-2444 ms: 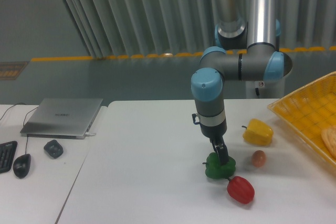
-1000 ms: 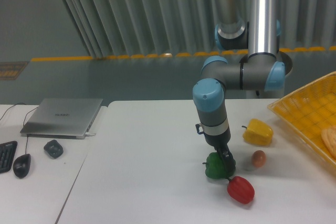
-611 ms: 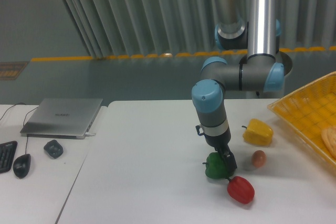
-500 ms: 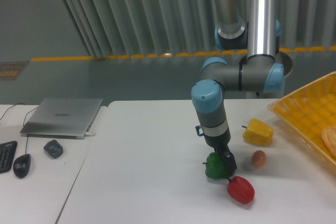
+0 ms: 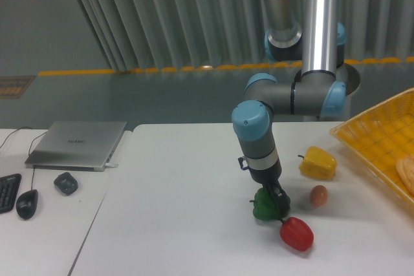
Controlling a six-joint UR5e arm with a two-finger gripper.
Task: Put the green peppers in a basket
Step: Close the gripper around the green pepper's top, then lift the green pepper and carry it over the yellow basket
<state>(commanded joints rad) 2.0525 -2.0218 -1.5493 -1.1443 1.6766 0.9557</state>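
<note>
Pincer down against green pepper on white tabletop; clenched or released, cannot tell. Just below-right, red pepper. Right of pincer, small brown egg-like thing and yellow pepper. Farther right, well apart, yellow basket.
</note>
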